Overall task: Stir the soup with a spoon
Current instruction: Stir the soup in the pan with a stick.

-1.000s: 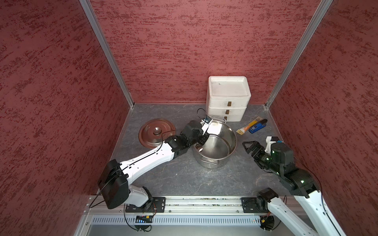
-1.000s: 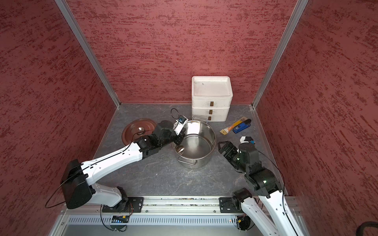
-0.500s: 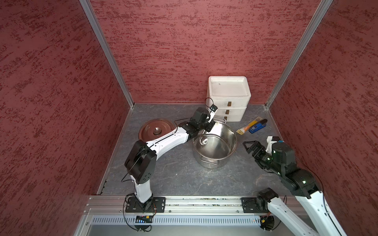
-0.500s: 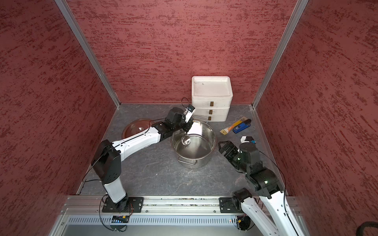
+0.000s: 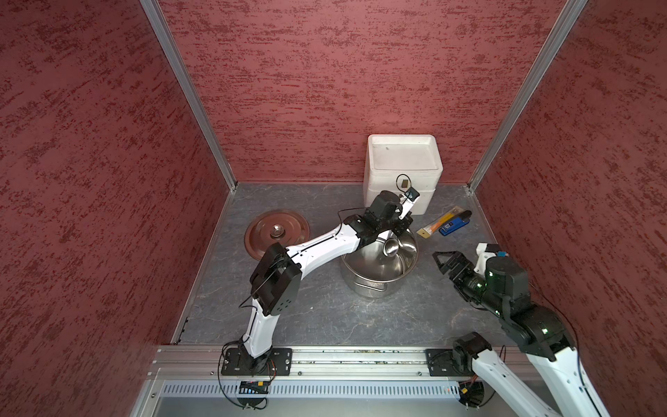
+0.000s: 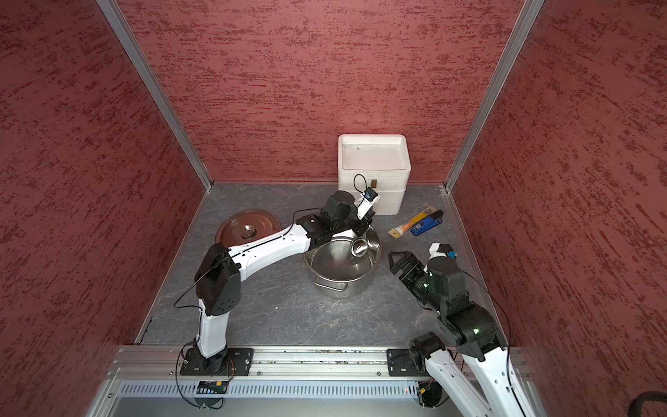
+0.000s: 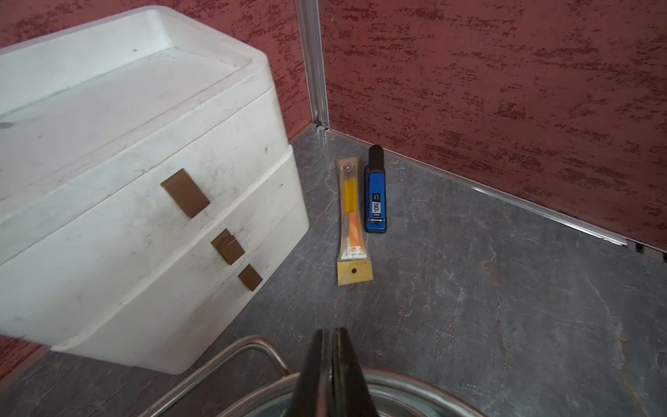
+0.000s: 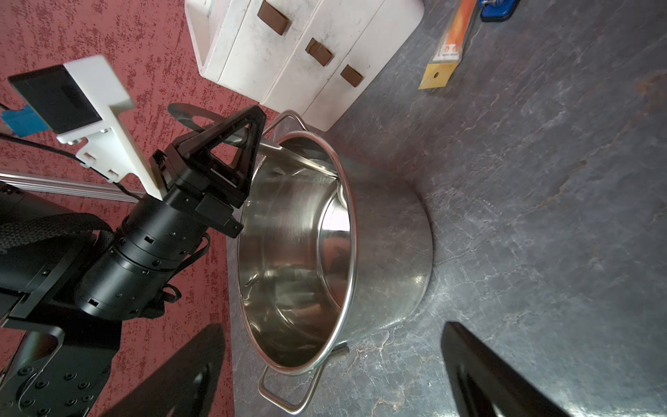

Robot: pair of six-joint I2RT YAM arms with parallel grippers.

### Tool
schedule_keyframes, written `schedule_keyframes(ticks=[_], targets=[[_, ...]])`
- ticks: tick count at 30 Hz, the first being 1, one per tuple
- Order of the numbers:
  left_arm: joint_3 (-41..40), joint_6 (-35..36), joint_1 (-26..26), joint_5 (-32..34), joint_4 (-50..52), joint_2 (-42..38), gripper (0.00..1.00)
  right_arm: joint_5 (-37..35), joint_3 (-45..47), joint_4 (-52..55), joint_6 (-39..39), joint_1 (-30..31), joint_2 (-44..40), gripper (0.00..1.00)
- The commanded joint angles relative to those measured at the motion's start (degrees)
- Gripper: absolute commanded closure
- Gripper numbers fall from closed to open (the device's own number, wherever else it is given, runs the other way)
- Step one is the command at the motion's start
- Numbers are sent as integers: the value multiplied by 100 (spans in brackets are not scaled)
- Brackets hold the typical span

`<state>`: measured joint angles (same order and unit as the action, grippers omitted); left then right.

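Spoon (image 5: 390,249), thin polished silver metal with a small round deep bowl, is hanging inside the stockpot (image 5: 375,286). Its bowl is sitting toward the pot's 1 o'clock side in both top views; can't tell if it's touching the wall. You're pinching the spoon's slim handle with your left gripper (image 7: 331,344), black jaws pressed tight together, hovering over the rim at 1 o'clock. In the right wrist view the handle is running as a straight bright strip from those fingers down into the pot.

Pot is sitting upright on the gray marbled tabletop (image 5: 325,314): round, shiny stainless steel, mirror-like inside, wire loop handles on opposite sides. Your right gripper (image 5: 444,260) is hanging at the pot's 3 o'clock, near but apart from it, black triangular fingers spread wide, gripping nothing.

Flat round lid (image 5: 278,231) with a center knob is lying at 10 o'clock. White matte drawer box (image 5: 402,159) with brown tabs is standing at 12 o'clock. Flat orange-and-tan packet (image 5: 438,222) and blue-and-black tool (image 5: 454,225) are lying side by side at 2 o'clock.
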<state>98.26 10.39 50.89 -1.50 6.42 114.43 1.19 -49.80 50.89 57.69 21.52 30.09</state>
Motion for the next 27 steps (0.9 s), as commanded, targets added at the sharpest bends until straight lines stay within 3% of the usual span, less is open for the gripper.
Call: schedule_keyframes(ticks=[1,16,21,27], targets=[[16,68,237,-87,-35,-93,100,-108,66,81,33,25,-87,2],[-2510,-447,1265,694,173,-2227,100,42,354,-96,101,28,-183,2],[-3064,-536,1214,1070,372,-2820,100,158,328,-338,34,28,67,1],[-3264,-504,557,1322,732,-3177,100,236,216,-509,-61,29,336,2]])
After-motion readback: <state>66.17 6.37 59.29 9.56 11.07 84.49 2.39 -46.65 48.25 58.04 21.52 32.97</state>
